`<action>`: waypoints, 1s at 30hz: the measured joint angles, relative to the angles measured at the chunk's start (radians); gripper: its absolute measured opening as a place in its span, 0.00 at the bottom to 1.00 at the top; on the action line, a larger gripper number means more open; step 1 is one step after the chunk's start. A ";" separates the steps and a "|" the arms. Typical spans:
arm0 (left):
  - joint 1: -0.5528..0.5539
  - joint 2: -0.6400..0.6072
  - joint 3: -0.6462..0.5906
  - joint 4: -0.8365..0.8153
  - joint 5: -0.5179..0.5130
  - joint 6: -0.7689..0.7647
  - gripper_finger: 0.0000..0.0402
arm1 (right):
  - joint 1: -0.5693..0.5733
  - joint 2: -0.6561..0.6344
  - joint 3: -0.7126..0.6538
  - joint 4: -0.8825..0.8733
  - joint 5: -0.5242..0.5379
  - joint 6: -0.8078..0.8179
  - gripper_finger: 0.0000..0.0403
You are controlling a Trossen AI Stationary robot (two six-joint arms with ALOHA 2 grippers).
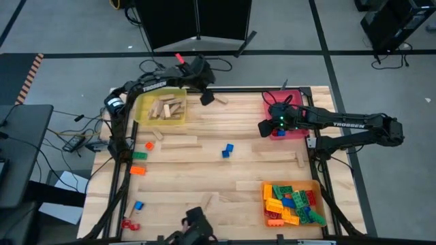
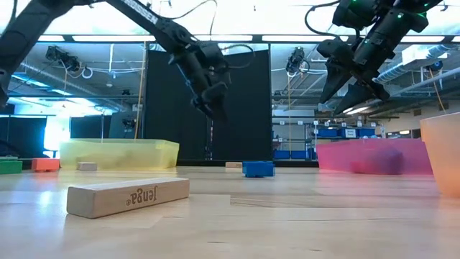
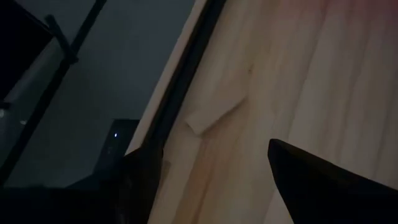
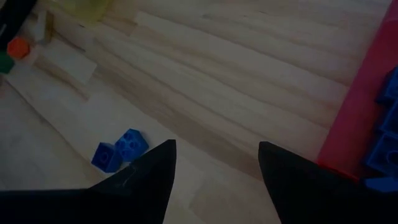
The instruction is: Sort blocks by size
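Wooden table (image 1: 204, 170) is seen strewn with blocks, and three trays are set on it: a yellow tray (image 1: 143, 102) of tan pieces at the far left, a red tray (image 1: 300, 95) at the far right, an orange tray (image 1: 266, 204) of bricks nearer the camera. The left gripper (image 1: 206, 97) hangs with fingers spread and empty just beside a tan block (image 1: 222, 101), whose long axis is slanted along the far edge. The right gripper (image 1: 267, 126), parted and empty, is held by the red tray; the small blue brick (image 1: 227, 150) lies toward mid-table, nearer it.
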 joint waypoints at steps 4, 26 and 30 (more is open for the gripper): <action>0.000 0.100 0.100 -0.054 0.033 0.036 0.74 | 0.000 0.000 0.000 0.000 0.000 0.000 0.60; -0.048 0.601 0.698 -0.403 0.013 0.576 0.74 | 0.000 0.000 0.000 0.000 0.000 0.011 0.60; -0.039 0.621 0.697 -0.415 0.031 0.613 0.73 | 0.000 0.000 0.000 -0.001 0.000 0.011 0.60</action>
